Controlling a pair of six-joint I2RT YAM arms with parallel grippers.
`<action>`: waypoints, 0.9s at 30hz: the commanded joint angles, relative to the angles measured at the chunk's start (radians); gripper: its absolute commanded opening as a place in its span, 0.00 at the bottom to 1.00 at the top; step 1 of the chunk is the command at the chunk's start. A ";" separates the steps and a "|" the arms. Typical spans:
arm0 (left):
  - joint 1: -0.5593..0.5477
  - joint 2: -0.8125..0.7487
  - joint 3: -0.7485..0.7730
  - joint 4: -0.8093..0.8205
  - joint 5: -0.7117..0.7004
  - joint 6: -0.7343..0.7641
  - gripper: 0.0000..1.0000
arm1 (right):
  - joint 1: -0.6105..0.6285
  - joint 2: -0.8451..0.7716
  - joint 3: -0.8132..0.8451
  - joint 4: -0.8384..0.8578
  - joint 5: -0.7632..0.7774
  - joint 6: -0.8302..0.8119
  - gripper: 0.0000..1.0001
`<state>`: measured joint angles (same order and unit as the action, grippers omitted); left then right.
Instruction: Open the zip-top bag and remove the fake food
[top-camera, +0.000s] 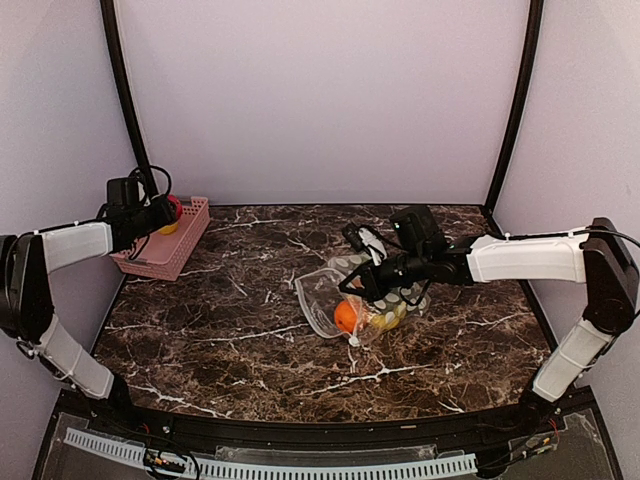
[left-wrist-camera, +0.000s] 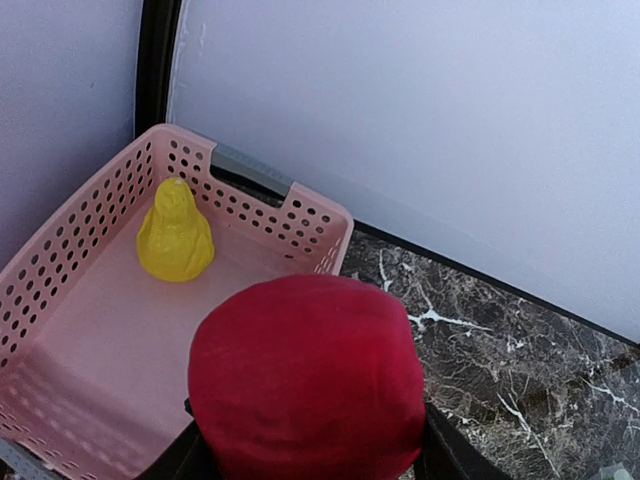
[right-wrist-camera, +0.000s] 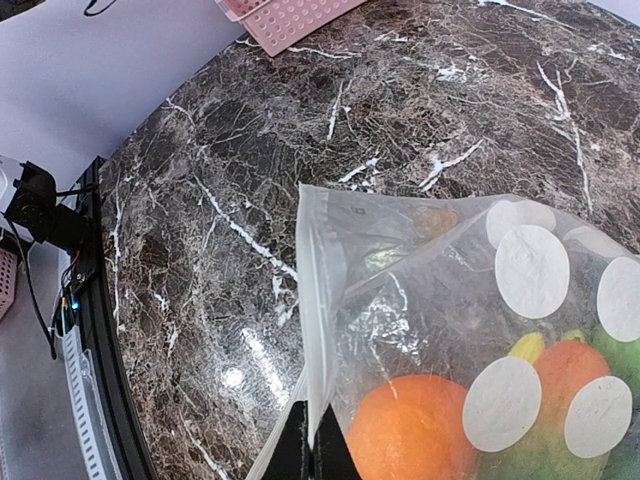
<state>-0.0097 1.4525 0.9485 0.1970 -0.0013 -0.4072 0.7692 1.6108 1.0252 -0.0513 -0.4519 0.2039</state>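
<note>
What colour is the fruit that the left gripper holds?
The fruit is deep red; the left wrist view shows it best.

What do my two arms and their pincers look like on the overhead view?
Both match: smooth white shells on the long links, rounded black joints between. The left arm carries a looping black cable at its wrist and ends in the black left pincer. The right arm has a thin black cable along its top, a blocky black wrist, and the black right pincer.

I'm seeing the zip-top bag (right-wrist-camera: 400, 290) glinting as clear, crinkled plastic, the table (right-wrist-camera: 200, 200) shining like polished marble, the basket (left-wrist-camera: 60, 350) looking matt perforated plastic, the fake food (left-wrist-camera: 305, 375) looking dull-skinned.
</note>
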 joint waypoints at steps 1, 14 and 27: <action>0.020 0.134 0.107 -0.040 0.056 -0.026 0.53 | -0.010 0.000 -0.001 0.030 -0.011 0.001 0.00; 0.050 0.450 0.439 -0.144 -0.023 0.075 0.55 | -0.015 0.021 0.018 0.030 -0.025 -0.004 0.00; 0.069 0.625 0.592 -0.208 -0.036 0.136 0.61 | -0.018 0.040 0.038 0.018 -0.037 -0.003 0.00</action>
<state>0.0479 2.0594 1.5028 0.0322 -0.0257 -0.3042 0.7628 1.6276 1.0359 -0.0486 -0.4755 0.2031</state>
